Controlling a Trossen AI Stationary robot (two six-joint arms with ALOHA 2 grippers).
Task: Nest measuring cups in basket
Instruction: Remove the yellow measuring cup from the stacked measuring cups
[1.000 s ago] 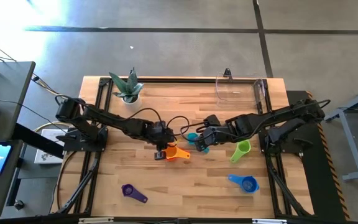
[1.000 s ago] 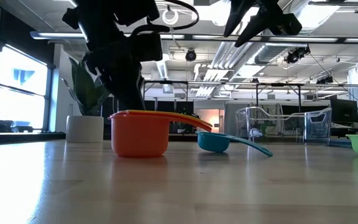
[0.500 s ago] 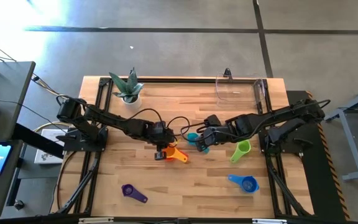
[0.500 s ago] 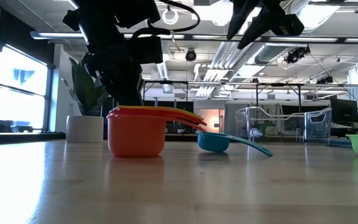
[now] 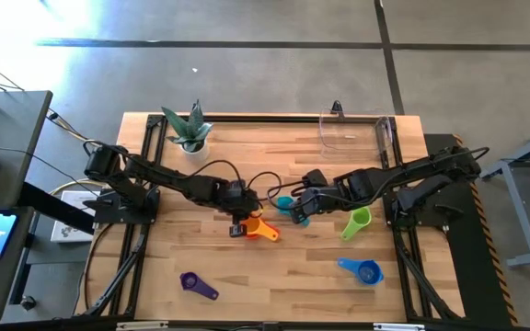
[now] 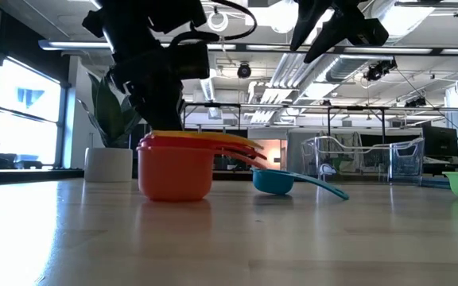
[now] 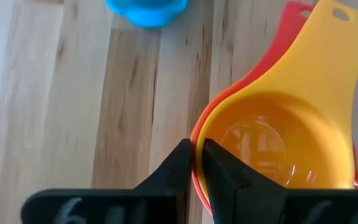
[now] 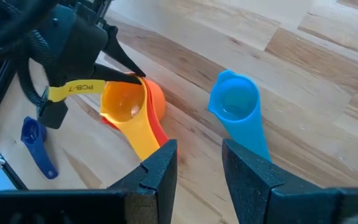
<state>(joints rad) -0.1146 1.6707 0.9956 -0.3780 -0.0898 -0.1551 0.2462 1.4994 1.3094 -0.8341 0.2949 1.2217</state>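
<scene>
Your left gripper is at mid-table, its two fingers pinched on the rim of the stacked cups: a yellow cup sits nested in an orange cup, and a red handle shows under the yellow one, so a red cup seems to be in the stack too. The stack rests on the table, as the low view shows. Your right gripper hangs above the table just right of the stack, over the teal cup, with its fingers apart and nothing between them. The teal cup lies between the two grippers, close beside the stack but apart from it. The green cup lies further right, the blue cup nearer the front right, and the purple cup at the front left. The basket stands at the back right edge, well away from all the cups. A potted plant stands at the back left.
</scene>
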